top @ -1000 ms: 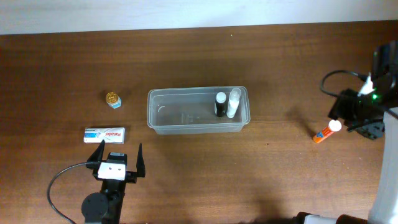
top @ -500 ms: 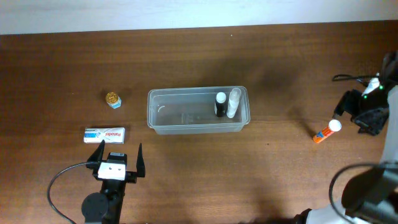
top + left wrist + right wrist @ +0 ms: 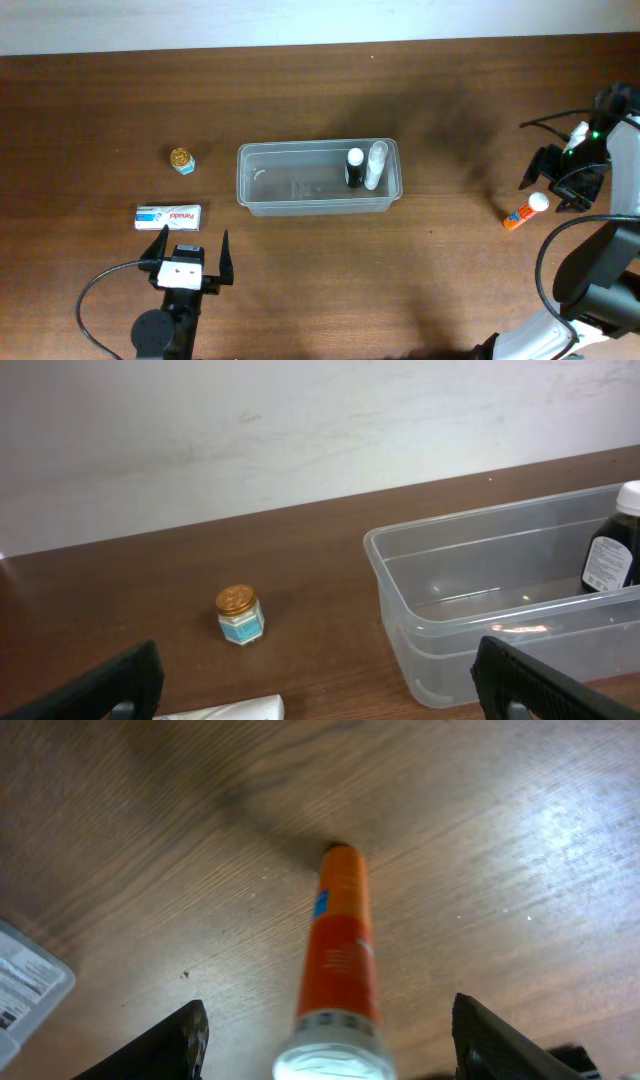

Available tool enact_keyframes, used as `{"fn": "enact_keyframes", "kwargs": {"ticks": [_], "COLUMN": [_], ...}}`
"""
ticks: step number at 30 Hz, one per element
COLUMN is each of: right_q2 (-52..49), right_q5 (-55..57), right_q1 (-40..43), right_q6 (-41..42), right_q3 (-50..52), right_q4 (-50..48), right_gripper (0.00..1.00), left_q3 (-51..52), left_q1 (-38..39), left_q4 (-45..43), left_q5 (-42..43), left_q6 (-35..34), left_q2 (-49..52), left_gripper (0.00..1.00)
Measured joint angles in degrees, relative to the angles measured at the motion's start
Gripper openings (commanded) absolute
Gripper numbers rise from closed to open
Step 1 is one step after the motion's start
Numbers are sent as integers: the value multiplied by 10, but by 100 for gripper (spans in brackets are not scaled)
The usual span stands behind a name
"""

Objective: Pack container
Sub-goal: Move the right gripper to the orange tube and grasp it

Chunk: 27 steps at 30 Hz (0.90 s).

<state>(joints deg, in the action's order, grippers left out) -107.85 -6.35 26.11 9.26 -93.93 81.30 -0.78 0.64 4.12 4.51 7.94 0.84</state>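
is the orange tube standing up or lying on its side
Standing up: the orange tube stands upright on the table, its whole length visible from overhead.

Overhead: straight down. Left wrist: low, facing container. Right wrist: close above tube. Both seen overhead.

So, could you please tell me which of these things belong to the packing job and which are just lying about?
Job: container, dark bottle and clear bottle inside it; tube, jar and box still outside, probably next to pack.
Lying about: only left cable and right cable, as far as I can see.
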Motion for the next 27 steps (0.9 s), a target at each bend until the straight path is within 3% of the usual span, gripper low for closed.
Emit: {"fn": "enact_keyframes", "kwargs": {"ticks": [10,27], "right_q2": [0,0], "right_q5": [47,76], "right_q1": [-69,-71], "right_q6": [-7,-2], "right_q3": [5,39], "right_q4": [-6,-15], "right_gripper": [70,69], "left_q3": [0,0], "left_q1": [0,0], "left_q4": [0,0], "left_q5": [0,0], "left_q6": [0,0], "left_q2": [0,0], "left_gripper": [99,99]}}
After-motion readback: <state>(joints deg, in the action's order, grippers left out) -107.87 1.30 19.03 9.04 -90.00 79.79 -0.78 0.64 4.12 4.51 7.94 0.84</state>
